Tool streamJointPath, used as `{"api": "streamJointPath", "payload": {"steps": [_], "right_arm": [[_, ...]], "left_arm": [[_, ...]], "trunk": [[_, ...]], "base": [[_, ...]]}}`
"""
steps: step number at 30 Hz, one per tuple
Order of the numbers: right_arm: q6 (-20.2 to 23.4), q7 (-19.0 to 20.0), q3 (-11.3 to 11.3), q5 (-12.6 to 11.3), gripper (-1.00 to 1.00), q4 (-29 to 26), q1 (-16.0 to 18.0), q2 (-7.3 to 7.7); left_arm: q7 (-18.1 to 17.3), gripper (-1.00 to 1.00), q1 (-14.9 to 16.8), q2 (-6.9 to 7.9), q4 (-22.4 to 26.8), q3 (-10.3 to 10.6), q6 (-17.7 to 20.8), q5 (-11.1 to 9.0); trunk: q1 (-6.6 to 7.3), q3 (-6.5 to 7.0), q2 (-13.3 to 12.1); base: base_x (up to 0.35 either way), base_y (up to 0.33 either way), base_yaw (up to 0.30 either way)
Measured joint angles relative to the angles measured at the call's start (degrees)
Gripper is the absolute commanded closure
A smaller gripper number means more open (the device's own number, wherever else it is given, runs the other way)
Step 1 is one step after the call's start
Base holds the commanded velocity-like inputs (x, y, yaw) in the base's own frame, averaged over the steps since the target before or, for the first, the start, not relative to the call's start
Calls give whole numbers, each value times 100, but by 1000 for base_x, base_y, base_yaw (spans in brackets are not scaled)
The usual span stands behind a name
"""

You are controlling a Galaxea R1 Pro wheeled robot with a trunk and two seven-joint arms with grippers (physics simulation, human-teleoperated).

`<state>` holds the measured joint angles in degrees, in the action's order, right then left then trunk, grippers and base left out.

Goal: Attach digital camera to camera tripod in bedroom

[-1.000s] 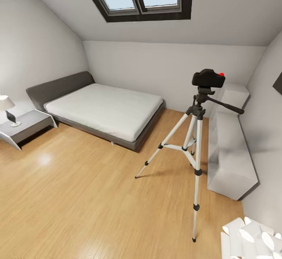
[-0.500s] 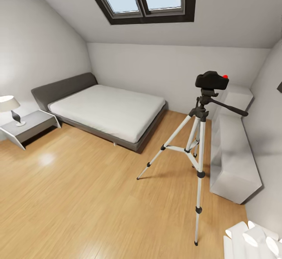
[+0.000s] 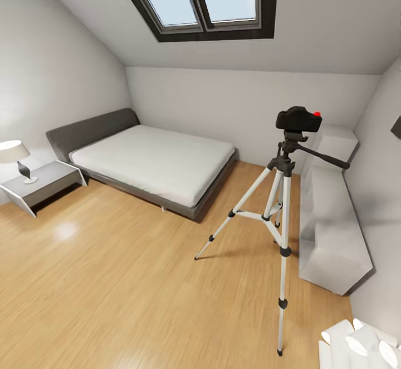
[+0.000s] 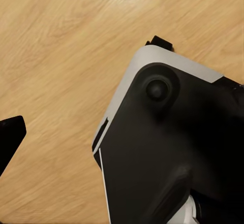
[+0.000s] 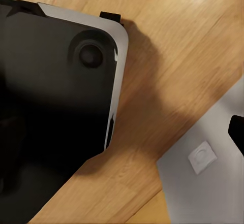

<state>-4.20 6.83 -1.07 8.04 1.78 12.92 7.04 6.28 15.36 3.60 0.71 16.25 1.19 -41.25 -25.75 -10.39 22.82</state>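
The small black boxy digital camera (image 3: 298, 119) sits atop the silver-legged camera tripod (image 3: 279, 213), right of the grey-framed white bed (image 3: 150, 160). Neither gripper's fingers can be judged.

I see the digital camera (image 3: 299, 119) sitting on top of the camera tripod (image 3: 277, 207) at my 1 o'clock. The bed (image 3: 150, 160) lies behind it at 11 o'clock. The nightstand (image 3: 43, 183) holds a lamp (image 3: 16, 156) at 9 o'clock.
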Motion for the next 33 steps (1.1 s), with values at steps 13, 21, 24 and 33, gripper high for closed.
{"api": "streamJointPath", "payload": {"steps": [13,21,24,33], "right_arm": [[0,-46,0,2,-100,3,0,3],[0,-48,0,2,-100,-1,0,5],[0,-48,0,1,-100,-2,0,5],[-1,-54,0,5,-100,0,-25,1]], "left_arm": [[0,-100,0,0,0,0,0,-1],[0,-100,0,0,0,-2,0,-1],[0,-100,0,0,0,-2,0,-1],[0,-100,0,0,0,1,0,-1]], "trunk": [[0,119,0],[0,193,0],[0,220,0],[0,303,-1]], "base": [[0,0,0],[0,0,0],[0,0,0],[0,0,0]]}}
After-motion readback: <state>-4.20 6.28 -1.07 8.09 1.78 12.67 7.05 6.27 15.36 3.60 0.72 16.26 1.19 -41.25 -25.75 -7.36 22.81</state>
